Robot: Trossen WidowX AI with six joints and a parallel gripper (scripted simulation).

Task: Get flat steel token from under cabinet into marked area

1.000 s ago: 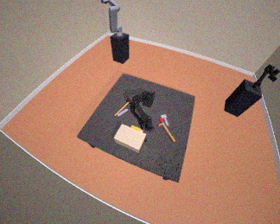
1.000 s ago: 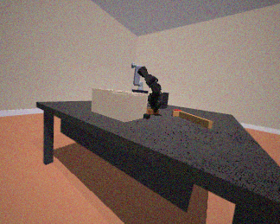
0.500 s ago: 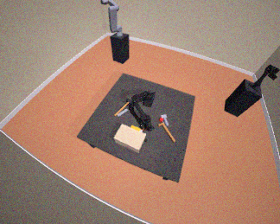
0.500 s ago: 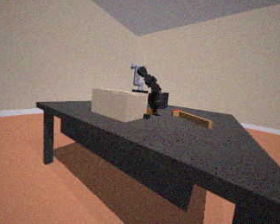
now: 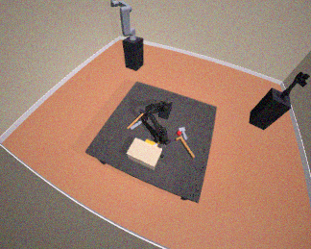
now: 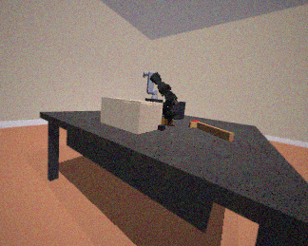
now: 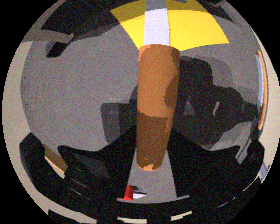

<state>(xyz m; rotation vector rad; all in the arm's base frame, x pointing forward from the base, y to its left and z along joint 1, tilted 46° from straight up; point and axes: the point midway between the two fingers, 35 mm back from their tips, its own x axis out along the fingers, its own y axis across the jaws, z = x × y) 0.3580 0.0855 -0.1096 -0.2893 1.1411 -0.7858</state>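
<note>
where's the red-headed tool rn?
Top view: the red-headed tool lies on the dark table, right of the arm and the beige cabinet, not held by the end effector.

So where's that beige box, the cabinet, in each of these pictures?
Top view: the cabinet sits near the table's front edge, just below the arm.
Exterior view: the cabinet stands left of centre on the table, arm behind it.
Wrist view: not clearly in it.
Shared landmark: the yellow marked area beside the cabinet.

I can read no text, labels, brands, numbers or signs in any of my camera views.
</note>
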